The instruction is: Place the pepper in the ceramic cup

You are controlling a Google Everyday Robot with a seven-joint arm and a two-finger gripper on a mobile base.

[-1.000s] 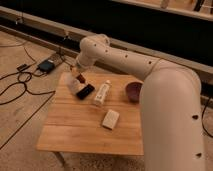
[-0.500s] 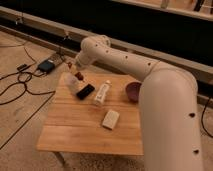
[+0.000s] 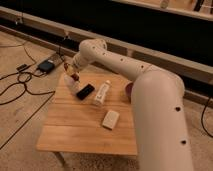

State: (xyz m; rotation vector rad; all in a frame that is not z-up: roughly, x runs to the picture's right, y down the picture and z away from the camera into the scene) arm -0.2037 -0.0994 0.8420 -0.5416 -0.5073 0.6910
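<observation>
My gripper point(image 3: 73, 75) hangs over the far left corner of the wooden table point(image 3: 75, 130). A small dark red pepper point(image 3: 75, 78) shows between its fingertips, and the gripper is shut on it. The pale ceramic cup point(image 3: 70, 83) stands right under the gripper at the table's corner, partly hidden by it. Whether the pepper touches the cup I cannot tell.
A black flat object point(image 3: 85, 91), a clear plastic bottle point(image 3: 102, 93) lying down and a pale block point(image 3: 110, 119) lie on the table. A dark maroon bowl point(image 3: 128, 90) is mostly hidden behind my arm. Cables and a black box point(image 3: 46, 65) lie on the floor at left.
My gripper has come down a little and shifted slightly left over the cup, still with the pepper. The other things on the table have not moved.
</observation>
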